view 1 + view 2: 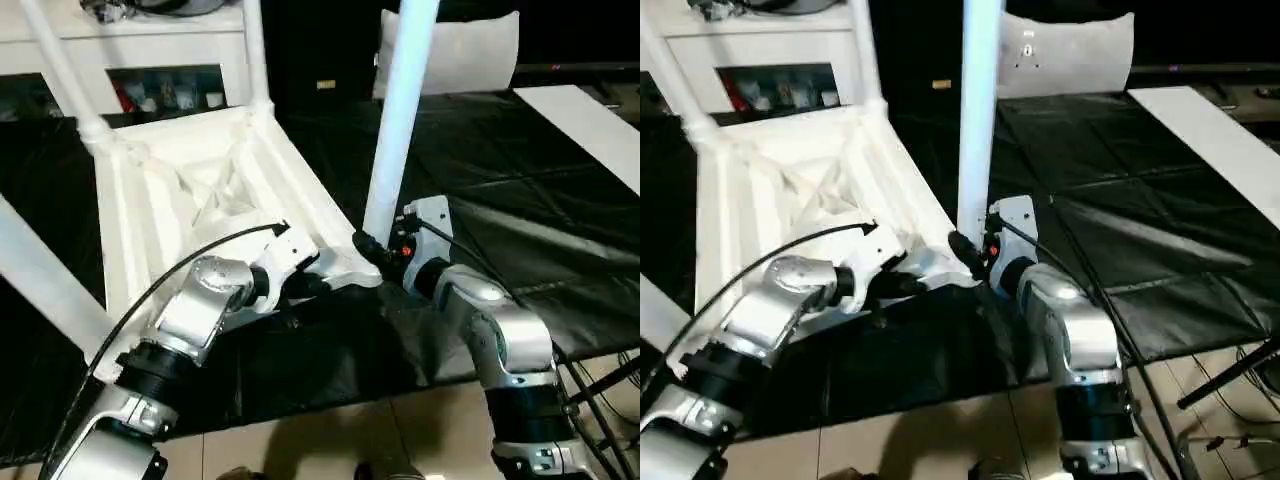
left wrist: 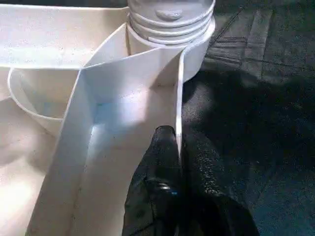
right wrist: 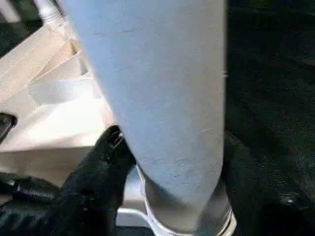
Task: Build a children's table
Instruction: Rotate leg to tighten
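Observation:
The children's table top [image 1: 200, 190] lies upside down on the black mat, ribbed underside up. Three legs stand in its corner sockets: two at the far corners [image 1: 60, 70] [image 1: 255, 50] and one at the near left [image 1: 40, 280]. A fourth leg [image 1: 400, 120] stands upright in the near right socket, and its threaded end [image 2: 170, 19] shows there. My left gripper [image 2: 177, 147] is shut on the table's thin rim wall [image 2: 179, 93] just beside that socket. My right gripper [image 1: 380, 250] sits at the base of the fourth leg [image 3: 167, 98], which stands right against it.
A white cabinet with glass doors [image 1: 150, 60] stands behind the table. A white panel stands at the back, and a white board [image 1: 590, 130] lies at the far right. The black mat [image 1: 500, 200] ends at tiled floor [image 1: 330, 440] in front.

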You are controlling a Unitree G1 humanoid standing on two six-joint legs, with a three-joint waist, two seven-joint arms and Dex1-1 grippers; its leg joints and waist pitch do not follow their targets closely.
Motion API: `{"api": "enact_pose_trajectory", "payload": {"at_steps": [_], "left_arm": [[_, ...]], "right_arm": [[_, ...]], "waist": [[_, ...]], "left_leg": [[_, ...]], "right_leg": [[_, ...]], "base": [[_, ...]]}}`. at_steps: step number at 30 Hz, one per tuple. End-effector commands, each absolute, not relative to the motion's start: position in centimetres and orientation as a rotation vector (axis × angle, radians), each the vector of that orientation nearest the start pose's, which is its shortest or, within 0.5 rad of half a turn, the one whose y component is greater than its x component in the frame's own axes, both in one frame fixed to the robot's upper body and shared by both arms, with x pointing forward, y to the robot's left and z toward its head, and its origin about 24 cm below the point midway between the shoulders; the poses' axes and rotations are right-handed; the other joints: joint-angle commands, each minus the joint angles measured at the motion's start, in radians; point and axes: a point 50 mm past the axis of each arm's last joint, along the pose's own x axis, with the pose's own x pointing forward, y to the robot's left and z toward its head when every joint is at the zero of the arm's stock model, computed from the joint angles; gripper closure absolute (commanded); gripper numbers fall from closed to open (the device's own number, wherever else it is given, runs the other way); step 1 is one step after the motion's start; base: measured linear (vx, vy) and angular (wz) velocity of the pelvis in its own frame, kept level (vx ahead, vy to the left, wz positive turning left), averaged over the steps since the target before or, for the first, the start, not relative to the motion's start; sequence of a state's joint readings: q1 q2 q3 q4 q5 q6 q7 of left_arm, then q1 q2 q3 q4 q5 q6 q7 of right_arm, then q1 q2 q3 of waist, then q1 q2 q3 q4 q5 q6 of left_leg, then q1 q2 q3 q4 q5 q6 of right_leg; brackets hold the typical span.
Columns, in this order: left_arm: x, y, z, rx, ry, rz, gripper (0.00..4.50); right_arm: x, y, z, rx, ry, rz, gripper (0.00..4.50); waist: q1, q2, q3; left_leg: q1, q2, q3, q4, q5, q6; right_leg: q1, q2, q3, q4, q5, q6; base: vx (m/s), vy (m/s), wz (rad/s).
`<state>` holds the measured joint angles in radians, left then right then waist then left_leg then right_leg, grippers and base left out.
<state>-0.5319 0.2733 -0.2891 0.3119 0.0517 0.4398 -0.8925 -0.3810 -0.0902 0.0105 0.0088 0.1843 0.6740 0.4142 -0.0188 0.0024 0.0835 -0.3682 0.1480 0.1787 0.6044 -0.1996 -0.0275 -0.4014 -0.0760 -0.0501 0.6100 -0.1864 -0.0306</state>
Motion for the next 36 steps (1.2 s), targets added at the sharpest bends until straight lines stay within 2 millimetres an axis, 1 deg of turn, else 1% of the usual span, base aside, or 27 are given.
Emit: {"api": "enact_pose_trajectory", "payload": {"at_steps": [1,5,6,7,8,10,12,15,16,17,18,19,21,22,23,24,26,27,28,29,30,31,32,33,34,35,36], "left_arm": [[31.3,8.8,7.2,0.381,0.356,-1.120,4.50],[31.0,9.3,7.1,0.397,0.372,-1.118,4.50],[30.9,9.7,7.1,0.403,0.376,-1.123,4.50],[30.8,10.1,7.1,0.408,0.382,-1.125,4.50],[30.7,10.5,7.4,0.420,0.382,-1.137,4.50],[30.4,10.9,7.7,0.423,0.373,-1.163,4.50],[29.8,11.0,8.0,0.441,0.330,-1.245,4.50],[29.7,10.8,8.3,0.465,0.279,-1.294,4.50],[29.7,10.7,8.5,0.447,0.279,-1.307,4.50],[29.7,10.7,8.5,0.440,0.276,-1.323,4.50],[29.7,10.7,8.5,0.437,0.277,-1.328,4.50],[29.7,10.7,8.5,0.435,0.277,-1.331,4.50],[30.3,11.2,8.2,0.483,0.315,-1.327,4.50],[30.4,11.3,8.2,0.492,0.322,-1.328,4.50],[30.6,11.4,8.2,0.499,0.329,-1.327,4.50],[30.8,11.5,8.1,0.503,0.334,-1.324,4.50],[31.2,11.5,8.3,0.489,0.338,-1.330,4.50],[31.3,11.4,8.4,0.480,0.337,-1.339,4.50],[31.4,11.2,8.6,0.458,0.336,-1.361,4.50],[31.3,11.2,8.6,0.457,0.335,-1.363,4.50],[31.3,11.0,8.6,0.451,0.334,-1.371,4.50],[31.1,10.8,8.3,0.471,0.328,-1.377,4.50],[31.1,10.8,8.2,0.474,0.328,-1.377,4.50],[31.0,10.7,8.1,0.483,0.327,-1.377,4.50],[31.1,10.4,7.8,0.491,0.324,-1.370,4.50],[31.1,10.3,7.8,0.488,0.323,-1.371,4.50],[31.0,10.2,7.5,0.511,0.324,-1.370,4.50]], "right_arm": [[30.0,-10.2,8.5,0.075,0.330,0.675,1.26],[29.8,-10.9,9.2,0.024,0.335,0.693,0.87],[29.8,-11.1,9.7,0.011,0.327,0.702,0.74],[29.9,-11.4,10.3,0.012,0.318,0.702,0.74],[29.8,-11.8,11.1,0.017,0.313,0.718,0.55],[29.4,-12.0,11.4,0.008,0.326,0.754,0.44],[28.9,-11.9,10.8,-0.009,0.327,0.787,0.36],[28.8,-12.0,10.9,-0.062,0.307,0.804,0.02],[28.6,-12.1,11.2,-0.073,0.303,0.826,0.02],[28.5,-12.2,11.5,-0.079,0.294,0.845,0.02],[28.4,-12.3,11.6,-0.080,0.292,0.852,0.02],[28.4,-12.3,11.7,-0.080,0.290,0.857,0.02],[28.3,-12.9,12.4,-0.107,0.287,0.882,0.02],[28.3,-13.0,12.5,-0.106,0.283,0.890,0.02],[28.3,-12.9,12.6,-0.106,0.276,0.897,0.02],[28.3,-12.9,12.5,-0.107,0.272,0.901,0.02],[28.2,-13.2,12.0,-0.150,0.271,0.878,0.02],[28.1,-13.4,12.0,-0.159,0.270,0.861,0.02],[27.9,-13.6,12.1,-0.141,0.254,0.854,0.02],[27.9,-13.7,12.1,-0.139,0.253,0.854,0.02],[27.7,-13.8,12.2,-0.135,0.247,0.854,0.02],[27.1,-14.0,12.0,-0.130,0.243,0.852,0.02],[27.0,-14.0,12.0,-0.130,0.243,0.853,0.02],[26.8,-14.1,11.9,-0.129,0.242,0.853,0.02],[26.5,-14.2,11.7,-0.115,0.257,0.866,0.02],[26.4,-14.2,11.6,-0.116,0.262,0.872,0.02],[26.1,-14.4,11.4,-0.128,0.271,0.893,0.02]], "waist": [[0.007,-0.014,-0.068],[0.012,-0.013,-0.072],[0.014,-0.008,-0.072],[0.014,-0.009,-0.074],[0.019,-0.002,-0.066],[0.022,-0.002,-0.065],[0.025,0.015,-0.060],[0.026,0.017,-0.054],[0.032,0.033,-0.056],[0.035,0.039,-0.054],[0.036,0.032,-0.053],[0.042,0.031,-0.054],[0.052,0.051,-0.055],[0.052,0.046,-0.055],[0.056,0.069,-0.057],[0.054,0.058,-0.059],[0.055,0.076,-0.065],[0.055,0.075,-0.067],[0.058,0.086,-0.070],[0.056,0.083,-0.070],[0.055,0.089,-0.065],[0.046,0.035,-0.065],[0.056,0.057,-0.067],[0.054,0.064,-0.065],[0.048,0.047,-0.064],[0.049,0.055,-0.052],[0.047,0.064,-0.046]], "left_leg": [[0.006,0.070,-0.027,-0.074,-0.151,0.055],[0.002,0.072,-0.025,-0.071,-0.093,0.079],[0.001,0.072,-0.025,-0.071,-0.085,0.080],[0.001,0.072,-0.024,-0.069,-0.077,0.082],[0.000,0.071,-0.027,-0.073,-0.071,0.087],[-0.002,0.073,-0.028,-0.072,-0.059,0.097],[0.002,0.073,-0.028,-0.074,-0.090,0.092],[0.006,0.075,-0.027,-0.079,-0.146,0.060],[0.013,0.077,-0.027,-0.077,-0.157,0.046],[0.011,0.077,-0.027,-0.077,-0.153,0.039],[0.010,0.077,-0.025,-0.078,-0.150,0.041],[0.008,0.077,-0.025,-0.075,-0.125,0.046],[0.010,0.076,-0.027,-0.073,-0.106,0.053],[0.009,0.075,-0.026,-0.073,-0.104,0.055],[0.011,0.075,-0.027,-0.073,-0.123,0.050],[0.005,0.072,-0.031,-0.071,-0.132,0.047],[0.004,0.069,-0.031,-0.065,-0.128,0.045],[0.003,0.070,-0.030,-0.065,-0.118,0.045],[0.005,0.070,-0.030,-0.062,-0.111,0.048],[0.001,0.069,-0.031,-0.062,-0.104,0.052],[-0.002,0.069,-0.032,-0.062,-0.102,0.059],[-0.006,0.069,-0.026,-0.065,-0.086,0.079],[-0.006,0.069,-0.031,-0.061,-0.063,0.084],[-0.004,0.072,-0.028,-0.060,-0.054,0.100],[-0.004,0.072,-0.025,-0.062,-0.055,0.107],[-0.006,0.072,-0.028,-0.065,-0.067,0.110],[-0.003,0.073,-0.029,-0.066,-0.096,0.105]], "right_leg": [[0.048,-0.074,0.055,-0.084,-0.245,-0.187],[0.051,-0.074,0.053,-0.074,-0.179,-0.202],[0.052,-0.071,0.052,-0.073,-0.159,-0.209],[0.052,-0.071,0.052,-0.070,-0.142,-0.213],[0.052,-0.070,0.051,-0.070,-0.121,-0.220],[0.053,-0.070,0.051,-0.062,-0.066,-0.231],[0.048,-0.071,0.049,-0.067,-0.081,-0.239],[0.045,-0.069,0.049,-0.075,-0.133,-0.239],[0.043,-0.070,0.051,-0.073,-0.143,-0.242],[0.045,-0.069,0.051,-0.071,-0.135,-0.247],[0.046,-0.067,0.051,-0.074,-0.129,-0.246],[0.048,-0.070,0.052,-0.067,-0.104,-0.250],[0.047,-0.069,0.050,-0.065,-0.066,-0.255],[0.048,-0.068,0.050,-0.065,-0.056,-0.256],[0.047,-0.067,0.045,-0.069,-0.048,-0.259],[0.057,-0.071,0.045,-0.062,-0.040,-0.269],[0.059,-0.075,0.045,-0.065,-0.059,-0.269],[0.061,-0.074,0.044,-0.068,-0.064,-0.265],[0.060,-0.073,0.043,-0.069,-0.062,-0.263],[0.063,-0.073,0.042,-0.066,-0.056,-0.264],[0.061,-0.072,0.041,-0.066,-0.053,-0.262],[0.064,-0.069,0.043,-0.070,-0.055,-0.258],[0.066,-0.076,0.044,-0.058,-0.058,-0.259],[0.058,-0.075,0.043,-0.064,-0.085,-0.247],[0.057,-0.072,0.042,-0.069,-0.099,-0.241],[0.052,-0.072,0.040,-0.070,-0.139,-0.229],[0.047,-0.072,0.039,-0.078,-0.186,-0.217]], "base": [[0.000,0.000,0.00],[0.000,0.000,0.00],[0.000,0.000,0.00],[0.000,0.000,0.00],[0.000,0.000,0.00],[0.000,0.000,0.00],[0.000,0.000,0.00],[0.000,0.000,0.00],[0.000,0.000,0.00],[0.000,0.000,0.00],[0.000,0.000,0.00],[0.000,0.000,0.00],[0.000,0.000,0.00],[0.000,0.000,0.00],[0.000,0.000,0.00],[0.000,0.000,0.00],[0.000,0.000,0.00],[0.000,0.000,0.00],[0.000,0.000,0.00],[0.000,0.000,0.00],[0.000,0.000,0.00],[0.000,0.000,0.00],[0.000,0.000,0.00],[0.000,0.000,0.00],[0.000,0.000,0.00],[0.000,0.000,0.00],[0.000,0.000,0.00]]}}
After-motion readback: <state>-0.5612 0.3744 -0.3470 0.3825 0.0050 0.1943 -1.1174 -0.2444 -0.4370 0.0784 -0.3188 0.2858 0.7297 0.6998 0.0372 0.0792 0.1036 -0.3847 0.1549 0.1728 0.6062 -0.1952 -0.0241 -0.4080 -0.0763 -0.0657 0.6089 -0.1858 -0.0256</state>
